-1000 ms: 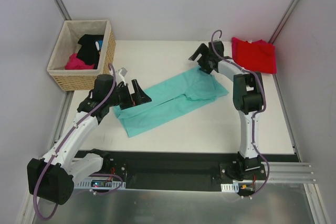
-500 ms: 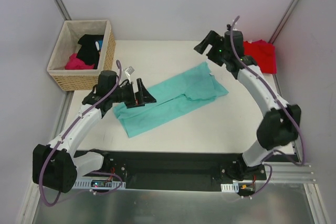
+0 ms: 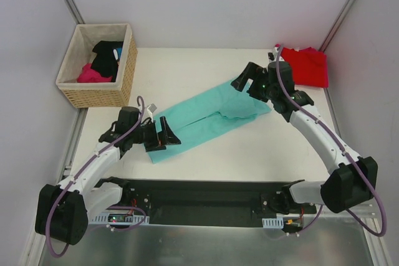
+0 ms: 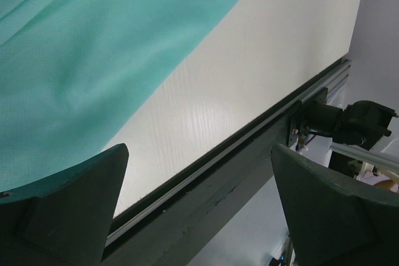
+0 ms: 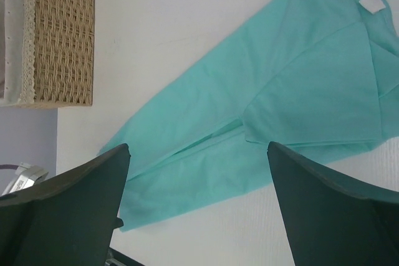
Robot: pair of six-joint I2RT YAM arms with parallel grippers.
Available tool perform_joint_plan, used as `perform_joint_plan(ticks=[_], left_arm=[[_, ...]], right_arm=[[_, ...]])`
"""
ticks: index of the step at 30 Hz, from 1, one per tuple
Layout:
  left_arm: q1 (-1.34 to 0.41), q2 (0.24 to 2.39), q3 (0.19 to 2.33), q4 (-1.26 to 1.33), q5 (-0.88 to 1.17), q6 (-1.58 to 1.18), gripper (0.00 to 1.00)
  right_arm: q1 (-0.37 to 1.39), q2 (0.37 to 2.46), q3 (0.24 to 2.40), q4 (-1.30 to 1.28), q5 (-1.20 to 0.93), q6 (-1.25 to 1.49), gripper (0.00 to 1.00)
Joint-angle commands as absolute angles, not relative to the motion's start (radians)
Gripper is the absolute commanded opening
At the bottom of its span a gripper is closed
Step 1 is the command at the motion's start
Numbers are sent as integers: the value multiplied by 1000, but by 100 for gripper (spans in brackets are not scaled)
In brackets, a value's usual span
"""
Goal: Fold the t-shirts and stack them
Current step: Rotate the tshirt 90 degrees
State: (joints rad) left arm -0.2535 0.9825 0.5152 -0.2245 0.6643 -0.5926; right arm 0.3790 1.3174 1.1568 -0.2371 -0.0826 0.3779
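Observation:
The teal t-shirt (image 3: 209, 116) lies folded into a long strip, slanting across the middle of the table; it also shows in the right wrist view (image 5: 268, 110) and the left wrist view (image 4: 75, 48). The red t-shirt (image 3: 303, 65) lies folded at the far right corner. My left gripper (image 3: 168, 134) is open and empty over the strip's near left end. My right gripper (image 3: 244, 79) is open and empty above the strip's far right end.
A wicker basket (image 3: 128, 60) at the far left holds a black garment (image 3: 107, 55) and a magenta-pink garment (image 3: 92, 74). The table's black front rail (image 3: 212, 191) runs along the near edge.
My left gripper has moved nearer and down along the teal shirt's left end. My right arm has swung away from the back and now reaches over the shirt's right end.

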Motion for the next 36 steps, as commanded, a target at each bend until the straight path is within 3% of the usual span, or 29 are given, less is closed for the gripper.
perform_joint_plan(ticks=[1,14,25,36], left_arm=[[-247,969,514,-227,595,-591,99],[-247,1104,522,-239,439,-594,99],[-273,1177,456,-183,426,-633,99],[-658,1239,465,-98,341,-846,99]], right_arm=[[391,1223,1134,-230,-61,353,96],[391,1164,1088,-242,-69,337,97],[388,1129,1060,-253,-57,327,97],[387,1117,1042,-262,-49,342,97]])
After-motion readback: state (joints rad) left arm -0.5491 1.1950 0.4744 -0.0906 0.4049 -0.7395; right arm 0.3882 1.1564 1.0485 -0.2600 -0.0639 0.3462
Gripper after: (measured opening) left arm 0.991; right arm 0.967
